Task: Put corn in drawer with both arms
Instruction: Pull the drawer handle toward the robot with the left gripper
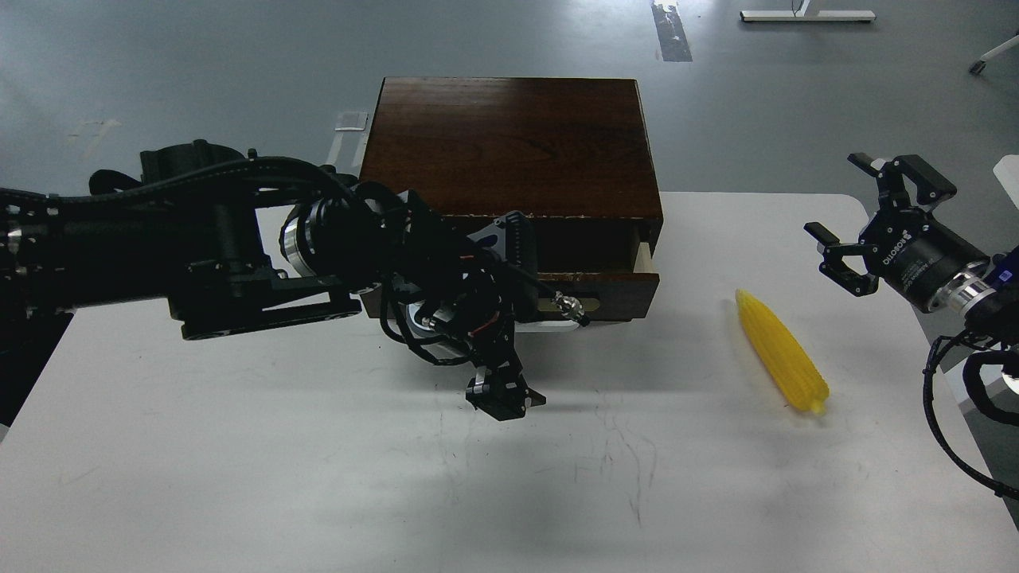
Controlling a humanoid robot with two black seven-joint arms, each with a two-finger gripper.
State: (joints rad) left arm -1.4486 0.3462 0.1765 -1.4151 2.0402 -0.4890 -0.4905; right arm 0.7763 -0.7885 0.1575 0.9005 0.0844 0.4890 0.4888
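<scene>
Yellow corn (782, 352) lies on the white table (239, 461), right of the box (509, 147) and apart from it. The drawer (613, 285) stands partly out. The left gripper (493, 318) sits at its front, fingers too dark to tell. The right gripper (864, 219) hovers to the right of the corn and beyond it, fingers spread.
</scene>
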